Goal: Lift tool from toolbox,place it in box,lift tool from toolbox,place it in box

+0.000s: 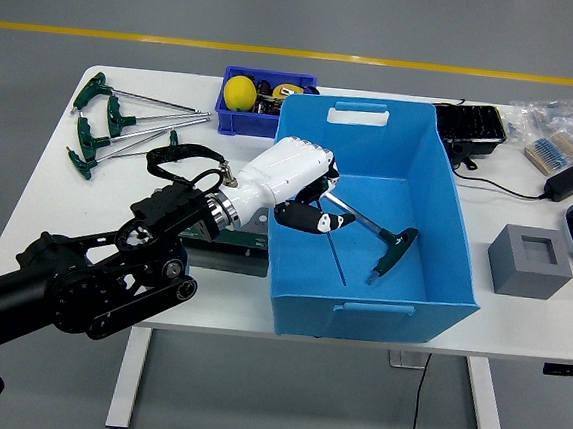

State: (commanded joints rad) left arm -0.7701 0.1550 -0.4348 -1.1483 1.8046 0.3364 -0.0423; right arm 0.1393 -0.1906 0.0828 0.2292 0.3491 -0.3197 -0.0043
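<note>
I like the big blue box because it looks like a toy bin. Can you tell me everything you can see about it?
The big blue box looks like thin plastic, with tall walls sloping outward and an open top. Slot handles are cut in its far and near walls. It stands upright on the white table, right of the green tool holder. Inside, a T-handle tool with a dark green grip lies on the floor. The robot's left hand reaches over the left wall, holding a thin metal rod down into the box.

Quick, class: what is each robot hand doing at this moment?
Left hand: closed on a thin tool, held inside the blue box.
Right hand: not in view.
</note>
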